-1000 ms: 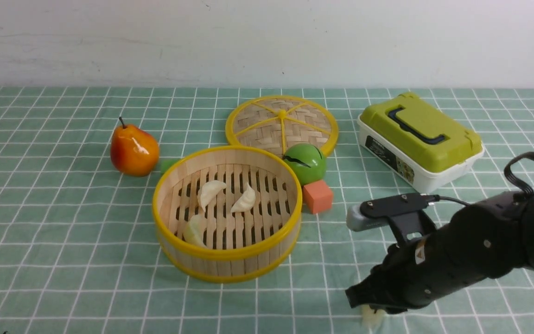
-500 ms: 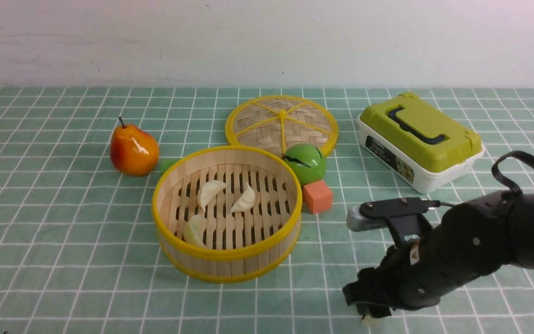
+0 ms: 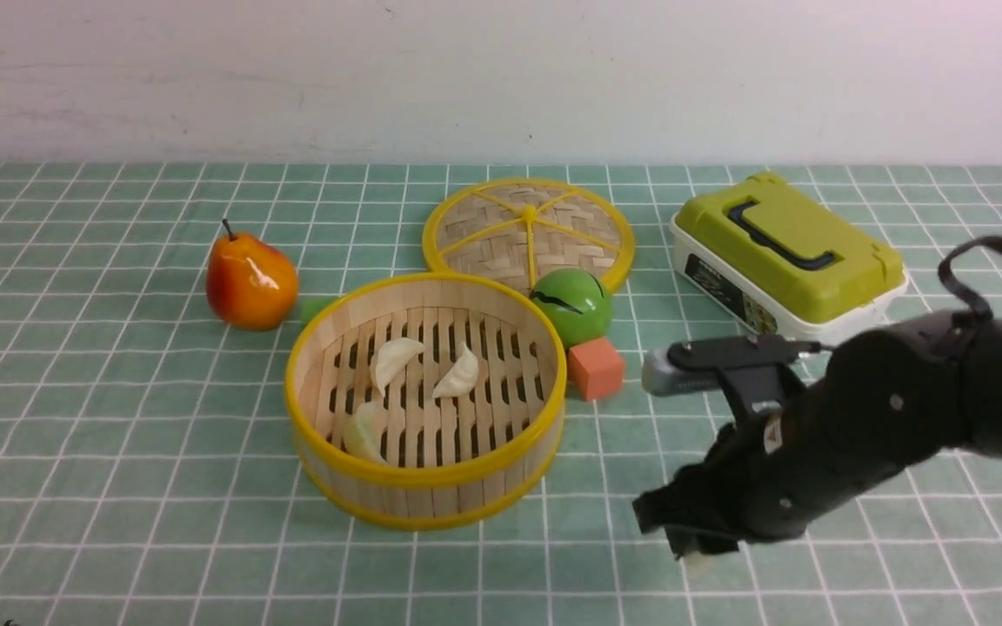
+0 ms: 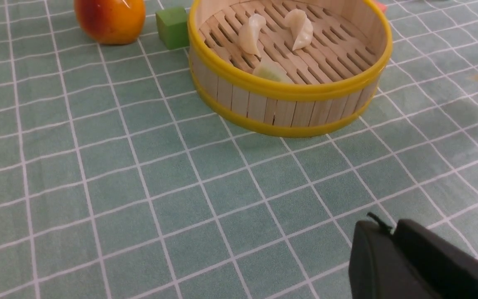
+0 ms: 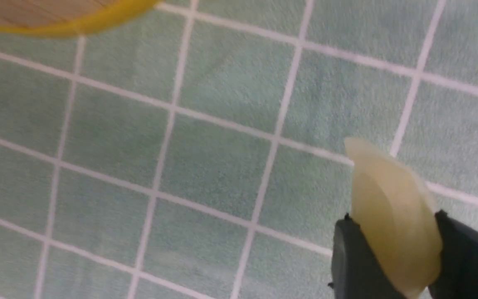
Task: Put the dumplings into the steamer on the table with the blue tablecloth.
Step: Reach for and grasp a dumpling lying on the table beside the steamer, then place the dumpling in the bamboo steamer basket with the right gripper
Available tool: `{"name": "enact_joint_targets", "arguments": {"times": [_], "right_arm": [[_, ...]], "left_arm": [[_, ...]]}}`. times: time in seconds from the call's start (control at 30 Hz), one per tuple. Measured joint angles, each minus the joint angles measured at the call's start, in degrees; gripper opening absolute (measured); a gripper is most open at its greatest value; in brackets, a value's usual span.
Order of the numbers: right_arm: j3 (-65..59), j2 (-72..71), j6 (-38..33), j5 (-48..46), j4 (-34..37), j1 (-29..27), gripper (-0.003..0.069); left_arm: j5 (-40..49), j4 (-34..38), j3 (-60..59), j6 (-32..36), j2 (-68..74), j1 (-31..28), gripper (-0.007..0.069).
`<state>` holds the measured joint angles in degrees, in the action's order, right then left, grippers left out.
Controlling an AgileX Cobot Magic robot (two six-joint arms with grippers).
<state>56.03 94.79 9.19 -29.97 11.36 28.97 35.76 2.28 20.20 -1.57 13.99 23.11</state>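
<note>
Betw. R fingers (image 5: 355, 257): dumpling (image 5: 392, 216) pinched, tip poking out beyond.

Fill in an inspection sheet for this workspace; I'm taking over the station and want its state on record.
Surface: table under a teal checked cloth, flat, no spills seen.
Job's things: steamer upright, uncovered; three dumplings on its slats; fourth dumpling outside the steamer, in the right jaws.
Clutter: pear, green block, woven lid, green ball, orange block, green-lidded box, all outside the steamer.
Grippers: right gripper shut on the fourth dumpling; left gripper shut, empty.
Cables: black looped cable on the right arm, snagging nothing.
Surroundings: plain white wall; nothing else seen.
</note>
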Motion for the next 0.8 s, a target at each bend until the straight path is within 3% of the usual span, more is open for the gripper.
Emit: {"name": "enact_joint_targets", "arguments": {"times": [0.2,0.4,0.63,0.8], "right_arm": [[15.6,1.1,-5.6,-2.1,4.9,0.9,0.0231],[30.4,13.4,-11.2,-0.9,13.0,3.8,0.0231],[41.3,29.8,-12.0,-4.8,15.9,4.9,0.0231],[43.7,30.8,-11.0,-7.9,16.0,4.8,0.0265]], "left_arm": [[-0.5,0.0,0.0,0.0,0.0,0.0,0.0057],[-0.7,0.0,0.0,0.0,0.0,0.0,0.0059],[-0.7,-0.1,0.0,0.0,0.0,0.0,0.006],[-0.7,-0.1,0.0,0.0,0.0,0.0,0.006]]}}
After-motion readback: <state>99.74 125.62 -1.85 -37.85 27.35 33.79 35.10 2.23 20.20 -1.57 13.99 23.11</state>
